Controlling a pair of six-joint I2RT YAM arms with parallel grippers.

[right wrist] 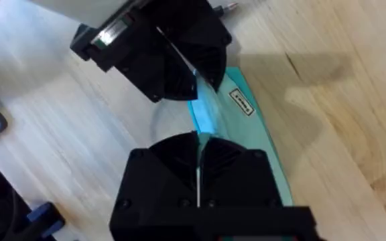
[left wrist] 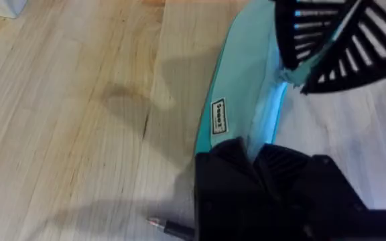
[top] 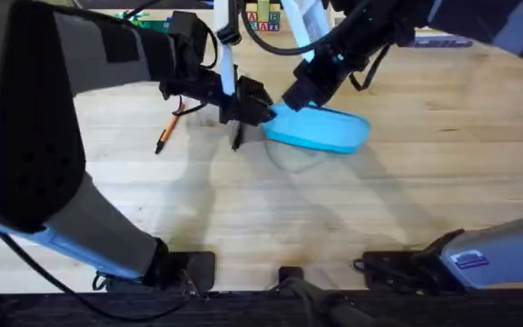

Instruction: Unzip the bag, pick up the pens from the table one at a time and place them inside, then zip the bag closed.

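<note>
The light blue bag (top: 330,132) is held between both arms over the middle of the table (top: 425,209), and its shadow lies on the wood just below it. My left gripper (top: 260,113) is shut on the bag's left end (left wrist: 236,107). My right gripper (top: 294,96) is shut on the bag's top edge (right wrist: 223,124), close beside the left one. The orange pen (top: 169,127) lies on the table left of the bag. A black pen (top: 237,136) lies under the left gripper, and its tip (left wrist: 161,225) shows beside the fingers.
Coloured blocks (top: 266,18) and cables sit at the table's far edge behind the arms. The left arm's large grey link (top: 53,136) covers the left side of the overhead view. Bare wood stretches to the right and front of the bag.
</note>
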